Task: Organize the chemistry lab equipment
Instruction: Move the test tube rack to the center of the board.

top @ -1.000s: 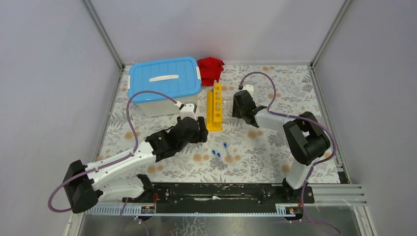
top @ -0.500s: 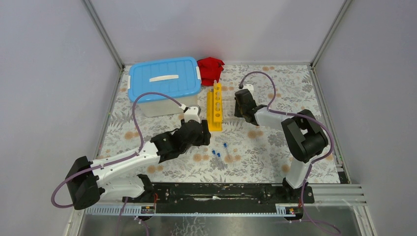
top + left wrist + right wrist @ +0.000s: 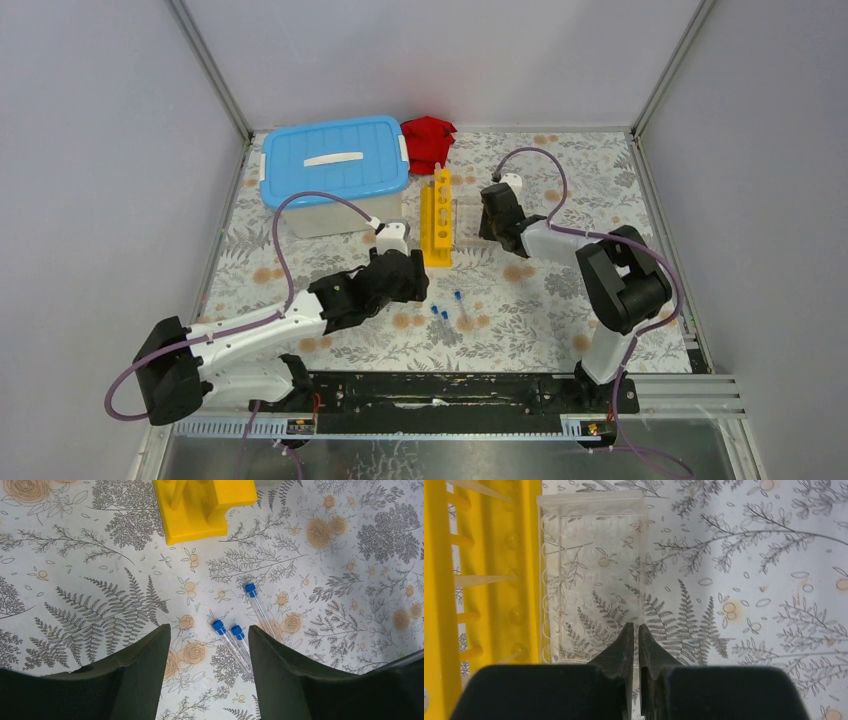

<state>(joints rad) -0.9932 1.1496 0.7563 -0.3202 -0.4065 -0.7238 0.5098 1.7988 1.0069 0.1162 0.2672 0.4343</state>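
Observation:
Three small clear blue-capped tubes [image 3: 457, 297] lie on the flowered table in front of the long yellow holed rack [image 3: 436, 218]. My left gripper [image 3: 209, 630] hovers over them, open, and two tubes [image 3: 229, 640] lie side by side between its fingers while the third [image 3: 257, 605] lies just beyond the right finger. The clear tube holder [image 3: 591, 575] stands against the right side of the yellow rack [image 3: 439, 580]. My right gripper [image 3: 636, 629] is shut on the holder's thin right wall at its near corner. The white blue-lidded tub [image 3: 335, 160] sits at the back left.
A red cloth [image 3: 428, 140] lies crumpled at the back beside the tub and behind the rack. Grey walls enclose the table on three sides. The yellow rack's near end [image 3: 200, 505] is just ahead of my left gripper.
My right gripper has closed from half open onto the clear holder's wall. My left arm has slid a little nearer and lower, over the loose tubes, staying open.

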